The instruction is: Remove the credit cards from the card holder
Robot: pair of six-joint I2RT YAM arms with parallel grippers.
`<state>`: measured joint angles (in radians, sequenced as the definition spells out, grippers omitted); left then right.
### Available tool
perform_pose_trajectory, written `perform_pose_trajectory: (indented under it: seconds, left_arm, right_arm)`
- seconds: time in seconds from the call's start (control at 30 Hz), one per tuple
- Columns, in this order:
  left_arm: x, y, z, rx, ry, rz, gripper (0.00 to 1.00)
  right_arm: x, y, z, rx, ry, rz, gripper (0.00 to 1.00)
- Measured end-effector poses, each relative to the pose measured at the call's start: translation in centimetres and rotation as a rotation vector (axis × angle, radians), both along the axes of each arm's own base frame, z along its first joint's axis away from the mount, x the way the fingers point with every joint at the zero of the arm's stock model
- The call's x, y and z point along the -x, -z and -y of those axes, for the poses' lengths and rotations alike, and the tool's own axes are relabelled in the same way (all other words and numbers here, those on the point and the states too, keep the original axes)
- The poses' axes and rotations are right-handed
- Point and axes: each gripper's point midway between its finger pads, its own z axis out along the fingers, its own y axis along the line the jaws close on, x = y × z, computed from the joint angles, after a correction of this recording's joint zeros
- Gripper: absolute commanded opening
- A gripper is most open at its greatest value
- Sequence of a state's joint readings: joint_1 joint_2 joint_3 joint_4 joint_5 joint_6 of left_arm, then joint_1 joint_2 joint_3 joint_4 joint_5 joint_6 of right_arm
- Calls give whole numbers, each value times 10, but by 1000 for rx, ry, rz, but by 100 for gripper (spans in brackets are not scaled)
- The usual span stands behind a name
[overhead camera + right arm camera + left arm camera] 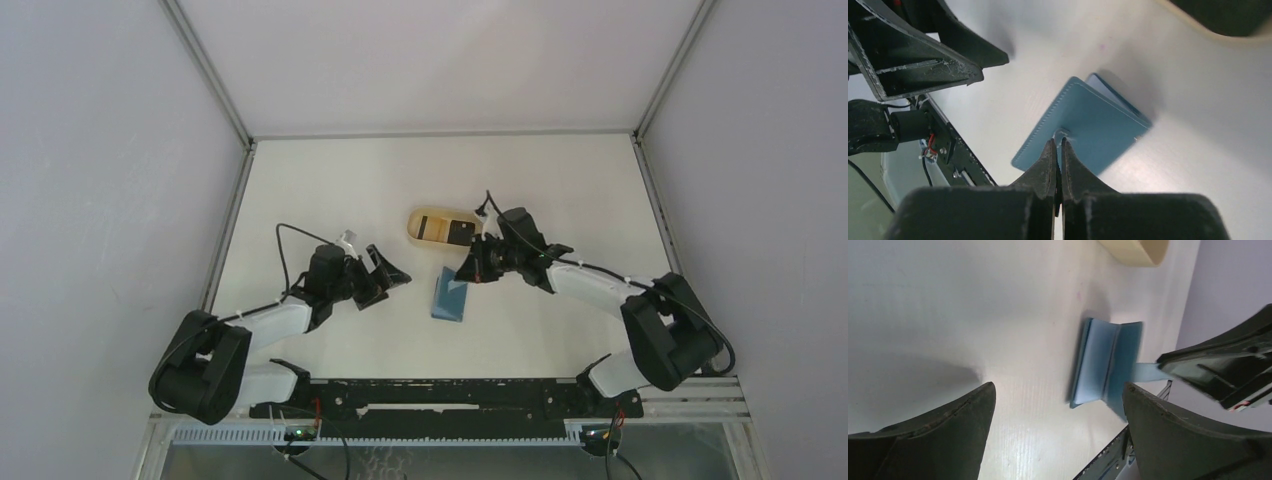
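The teal-blue card holder [449,298] lies mid-table, half open in a V [1103,365]. My right gripper [465,273] is shut on its little snap tab [1062,134] and holds one flap [1093,125] lifted. In the left wrist view the lighter blue inside faces me and no card shows in it. My left gripper [392,284] hovers just left of the holder, open and empty [1058,387]. A flat tan piece [430,224] and a dark one [461,233], apparently credit cards, lie in the tray.
The beige oval tray [413,229] sits just behind the card holder, close to the right wrist; its rim shows in both wrist views [1138,252] [1218,39]. Grey walls close in the table on the left, right and far sides. The arm bases' black rail [440,398] runs along the near edge.
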<state>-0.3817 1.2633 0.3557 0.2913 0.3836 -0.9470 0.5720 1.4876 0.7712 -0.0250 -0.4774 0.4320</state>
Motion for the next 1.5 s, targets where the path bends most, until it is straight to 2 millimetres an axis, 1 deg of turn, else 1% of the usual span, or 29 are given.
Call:
perform_pose_trajectory:
  seconds: [0.1, 0.23, 0.3, 0.37, 0.43, 0.57, 0.73, 0.87, 0.93, 1.03, 1.13, 1.27, 1.5]
  left_arm:
    - [4, 8, 0, -28, 9, -15, 97]
    - [6, 13, -1, -58, 12, -24, 95]
    - [4, 12, -1, -75, 17, -24, 95]
    - [0, 8, 2, -93, 23, -9, 94]
    - [-4, 1, 6, -104, 31, 12, 93]
    - [-11, -7, 20, -120, 56, 37, 90]
    - [-13, 1, 41, -149, 96, 18, 87]
    - [-16, 14, 49, -177, 106, -8, 85]
    - [-21, 19, 52, -188, 104, -18, 83]
    - [-31, 18, 60, -170, 107, 1, 79]
    - [-36, 19, 69, -137, 118, 7, 74]
    - [-36, 18, 80, -92, 140, 17, 61]
    - [-38, 17, 100, -35, 199, 26, 49]
  right_arm:
    - [-3, -5, 23, 18, 57, 10, 0]
    - [-17, -15, 59, 62, 181, 56, 0]
    - [-23, -14, 78, 79, 249, 56, 0]
    - [-23, -5, 96, 99, 310, 30, 0]
    - [-17, 12, 112, 138, 362, -25, 0]
    - [0, 37, 127, 221, 409, -129, 0]
    - [10, 54, 137, 286, 445, -204, 0]
    - [15, 64, 140, 317, 454, -248, 0]
    - [17, 68, 141, 324, 452, -264, 0]
    - [19, 72, 140, 329, 447, -280, 0]
    - [20, 72, 138, 321, 438, -288, 0]
    - [20, 72, 135, 306, 427, -294, 0]
    - [20, 73, 128, 276, 403, -304, 0]
